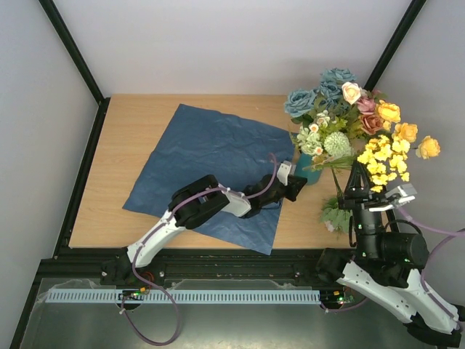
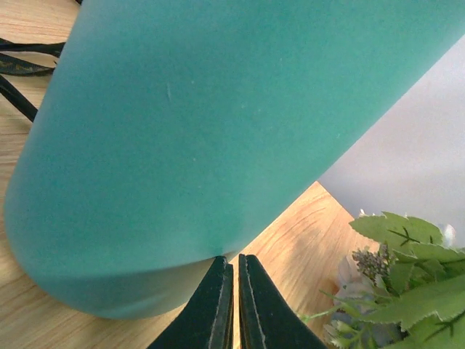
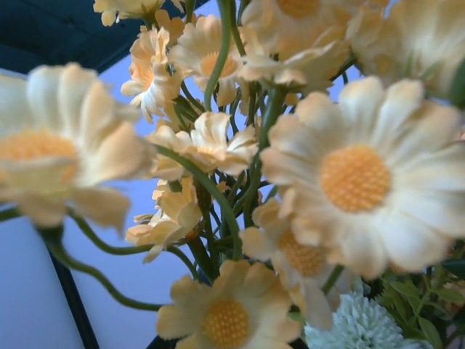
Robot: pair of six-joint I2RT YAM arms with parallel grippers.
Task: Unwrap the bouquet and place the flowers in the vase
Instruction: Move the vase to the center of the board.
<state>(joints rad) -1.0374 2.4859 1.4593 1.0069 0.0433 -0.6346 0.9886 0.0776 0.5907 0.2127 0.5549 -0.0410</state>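
Standing on the table (image 1: pixel 131 123) towards its right side, the vase (image 1: pixel 308 173) carries most of the flowers (image 1: pixel 336 109), with blue, pink, white and pale-green blooms bunched above its rim. The left gripper (image 1: pixel 296 187) reaches across the flattened blue paper (image 1: pixel 211 163), and its fingers (image 2: pixel 218 305) are pressed together with their tips right at the vase's lower side. A black ribbon (image 2: pixel 22 65) lies on the wood behind the vase in the left wrist view. The right gripper (image 1: pixel 357 178) is closed and pointing up under a yellow daisy spray (image 1: pixel 383 161), which fills its wrist view; whether a stem is caught between its fingers cannot be told. A leafy sprig (image 1: pixel 336 217) lies on the table beside the right arm
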